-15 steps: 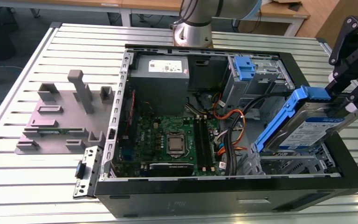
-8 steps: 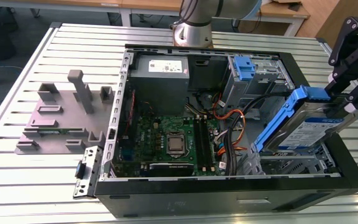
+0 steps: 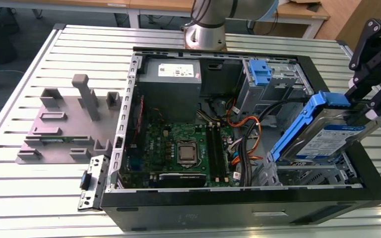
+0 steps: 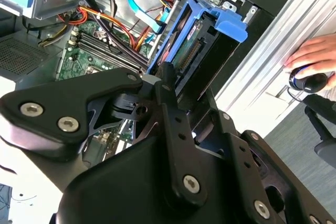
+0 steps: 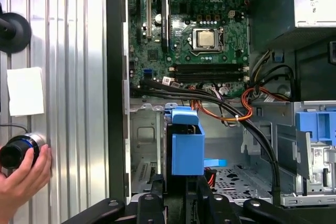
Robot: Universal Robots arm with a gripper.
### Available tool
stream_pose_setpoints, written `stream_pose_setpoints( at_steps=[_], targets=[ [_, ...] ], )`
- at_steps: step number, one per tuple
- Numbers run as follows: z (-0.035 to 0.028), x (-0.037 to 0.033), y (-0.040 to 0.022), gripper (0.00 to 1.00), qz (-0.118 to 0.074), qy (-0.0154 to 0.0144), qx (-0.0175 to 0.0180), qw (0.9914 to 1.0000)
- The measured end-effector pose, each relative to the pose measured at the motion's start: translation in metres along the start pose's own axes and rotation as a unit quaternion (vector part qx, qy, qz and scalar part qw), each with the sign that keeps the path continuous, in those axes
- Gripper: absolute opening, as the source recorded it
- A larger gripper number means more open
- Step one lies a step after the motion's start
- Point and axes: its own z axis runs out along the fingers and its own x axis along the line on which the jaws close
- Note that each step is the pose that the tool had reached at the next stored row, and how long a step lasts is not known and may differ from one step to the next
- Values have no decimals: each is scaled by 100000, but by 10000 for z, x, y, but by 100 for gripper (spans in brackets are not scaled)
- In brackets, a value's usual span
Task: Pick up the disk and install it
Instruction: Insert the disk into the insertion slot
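The disk (image 3: 325, 137), a silver drive with a white-and-blue label and blue side rails, hangs tilted above the front corner of the open computer case (image 3: 243, 208) at the exterior view's right. My gripper (image 3: 368, 113) is shut on the disk's upper end. In the second wrist view the disk (image 4: 202, 38) sticks out past my gripper (image 4: 184, 90), connector edge showing. The first wrist view has the disk (image 5: 187, 148) edge-on, its blue rail facing the camera, between my fingers (image 5: 152, 195), above a metal drive bay (image 5: 144, 140).
Inside the case are a motherboard (image 3: 177, 148), a grey power-supply box (image 3: 170, 74), a tall blue clip (image 3: 260, 74) and loose cables (image 3: 250, 129). A grey fixture (image 3: 65, 124) stands on the slatted table. A person's hand (image 5: 23, 169) holds a dark object beside the case.
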Motion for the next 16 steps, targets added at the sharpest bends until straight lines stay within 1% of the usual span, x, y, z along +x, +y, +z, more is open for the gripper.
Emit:
stream_pose_setpoints(
  at_steps=[4,9,14,16],
  targets=[
    [11,-2,-1,35,-2,14,1,100000],
    [56,-1,-1,35,-2,6,-2,100000],
    [57,0,-2,35,-2,13,-1,100000],
    [71,0,-2,35,-3,1,1,100000]
  ],
)
